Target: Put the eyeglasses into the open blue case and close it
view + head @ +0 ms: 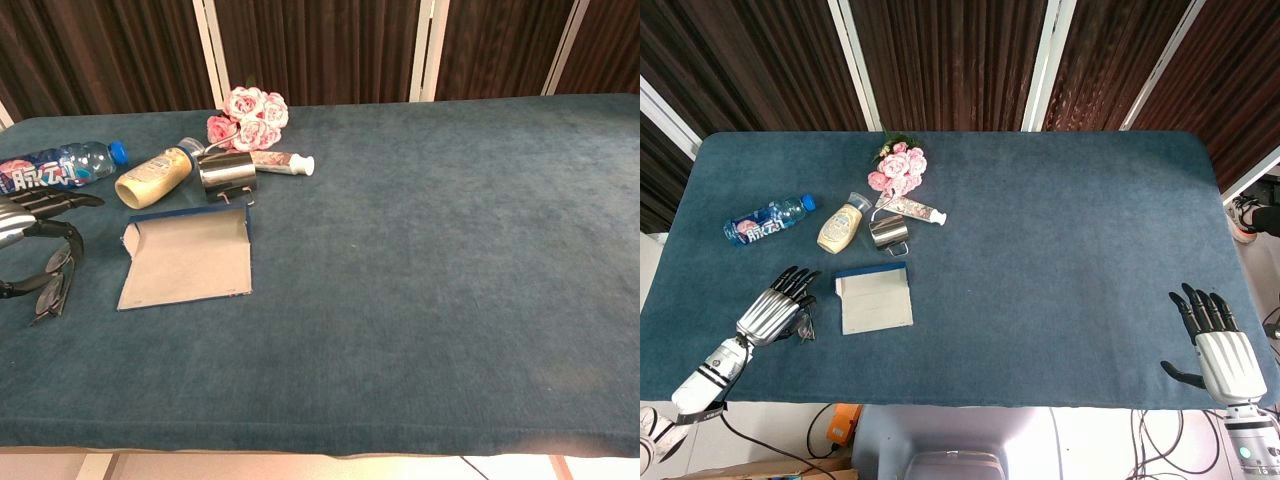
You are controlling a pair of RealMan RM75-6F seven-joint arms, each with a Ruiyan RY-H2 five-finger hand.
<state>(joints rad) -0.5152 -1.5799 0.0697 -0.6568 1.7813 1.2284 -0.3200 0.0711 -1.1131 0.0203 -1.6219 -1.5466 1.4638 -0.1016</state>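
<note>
Left robot hand (772, 311) of mine hovers spread, empty, over the dark-framed eyeglasses (52, 283) near the blue-cloth desk's (1060, 250) left edge.

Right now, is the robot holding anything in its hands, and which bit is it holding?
Nothing yet. The left hand hovers open over the eyeglasses, which lie on the table. The right hand is open too.
</note>
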